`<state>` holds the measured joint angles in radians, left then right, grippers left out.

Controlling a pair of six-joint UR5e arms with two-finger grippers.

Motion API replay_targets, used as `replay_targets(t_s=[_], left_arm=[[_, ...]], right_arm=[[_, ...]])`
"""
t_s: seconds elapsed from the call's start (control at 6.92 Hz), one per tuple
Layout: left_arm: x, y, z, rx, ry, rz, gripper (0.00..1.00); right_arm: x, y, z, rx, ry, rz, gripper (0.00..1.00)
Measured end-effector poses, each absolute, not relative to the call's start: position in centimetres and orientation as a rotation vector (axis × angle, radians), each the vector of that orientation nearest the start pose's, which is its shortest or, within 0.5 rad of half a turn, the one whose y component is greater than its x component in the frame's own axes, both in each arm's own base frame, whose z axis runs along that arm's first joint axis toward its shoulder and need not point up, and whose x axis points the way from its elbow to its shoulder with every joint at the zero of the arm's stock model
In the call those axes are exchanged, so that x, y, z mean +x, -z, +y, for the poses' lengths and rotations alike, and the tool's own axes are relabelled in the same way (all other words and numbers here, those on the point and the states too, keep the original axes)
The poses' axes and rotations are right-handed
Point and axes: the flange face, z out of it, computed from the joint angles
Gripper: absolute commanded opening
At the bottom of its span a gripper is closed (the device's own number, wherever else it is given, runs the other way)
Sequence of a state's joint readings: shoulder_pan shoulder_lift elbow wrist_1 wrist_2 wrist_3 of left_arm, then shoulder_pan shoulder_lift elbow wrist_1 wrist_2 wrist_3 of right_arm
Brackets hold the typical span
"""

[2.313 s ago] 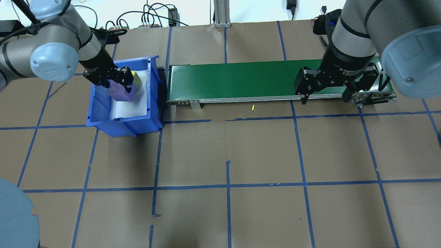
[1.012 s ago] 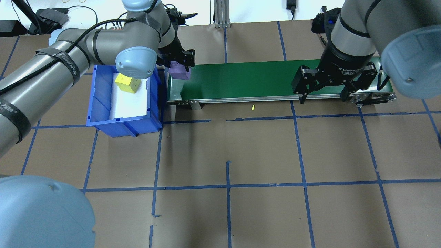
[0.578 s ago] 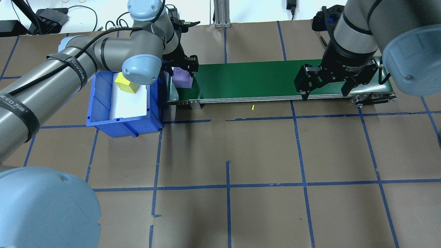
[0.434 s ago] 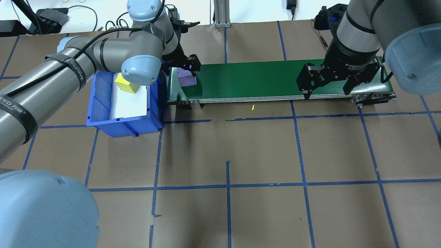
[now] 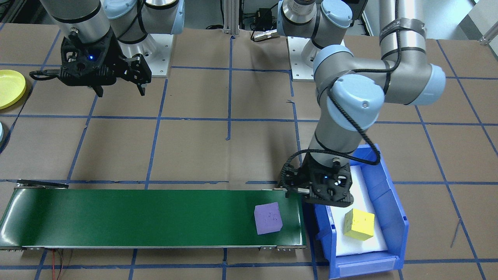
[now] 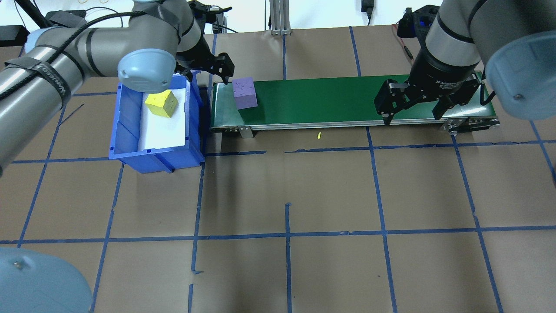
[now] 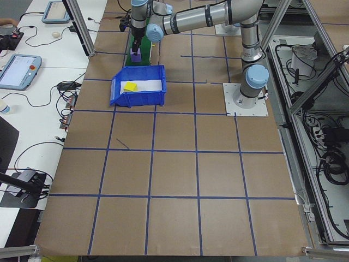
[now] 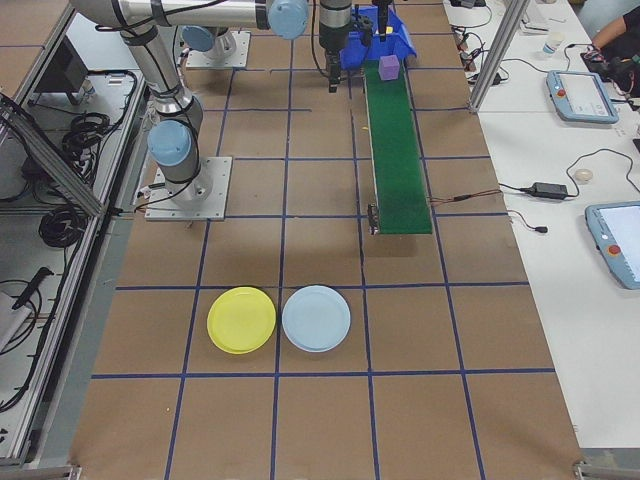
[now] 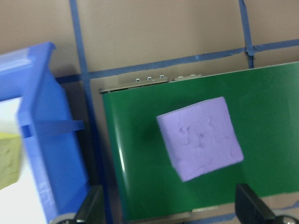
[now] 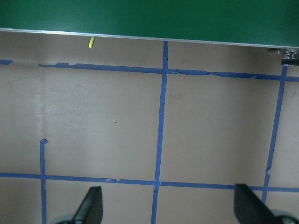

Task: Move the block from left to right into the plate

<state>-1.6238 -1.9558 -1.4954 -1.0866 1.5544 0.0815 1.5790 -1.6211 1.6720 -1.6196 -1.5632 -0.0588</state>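
A purple block (image 6: 244,92) (image 5: 267,218) (image 9: 200,137) rests free on the left end of the green conveyor belt (image 6: 325,102) (image 5: 136,217). My left gripper (image 6: 208,78) (image 9: 170,214) hangs open just left of the block, over the gap between belt and bin, holding nothing. Above the bare table in front of the belt, my right gripper (image 6: 412,115) (image 5: 120,91) (image 10: 170,210) is open and empty. The yellow plate (image 8: 241,320) (image 5: 9,87) lies on the table far to the robot's right, out of the overhead view.
A blue bin (image 6: 126,130) (image 5: 393,210) beside the belt's left end holds a yellow block (image 6: 161,103) (image 5: 358,224). A light-blue plate (image 8: 316,318) lies next to the yellow one. Cables and equipment line the table's far edge. Blue tape lines grid the brown tabletop.
My left gripper carried the purple block from the bin to the belt, let it go and drew back leftward. The block now sits slightly further right. The right gripper barely shifted.
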Motion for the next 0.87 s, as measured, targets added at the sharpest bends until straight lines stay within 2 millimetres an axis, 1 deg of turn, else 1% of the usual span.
replay_targets(t_s=[0.14,0.29,0.43,0.58,0.72,0.87], left_arm=[[-13.0,-35.3,-65.1,0.236,0.257,3.124,1.0],[-9.2,-34.3,-66.2,0.28,0.231,3.113,1.0],[-6.0,-33.1,-67.1,0.356,0.206,3.1,1.0],[-3.7,-31.6,-67.9,0.456,0.173,3.086,1.0],[-2.4,-29.8,-68.2,0.54,0.132,3.078,1.0],[-1.8,-28.1,-68.3,0.601,0.094,3.076,0.98]], right_arm=[[14.0,-45.4,-48.8,-0.086,0.033,3.108,1.0],[14.3,-43.5,-51.3,-0.052,0.073,3.075,1.0],[14.7,-42.1,-53.5,-0.008,0.125,3.038,1.0],[14.9,-41.2,-55.5,0.032,0.168,3.015,1.0],[15.1,-40.4,-57.6,0.066,0.186,2.996,1.0],[15.4,-39.2,-59.9,0.115,0.19,2.96,1.0]])
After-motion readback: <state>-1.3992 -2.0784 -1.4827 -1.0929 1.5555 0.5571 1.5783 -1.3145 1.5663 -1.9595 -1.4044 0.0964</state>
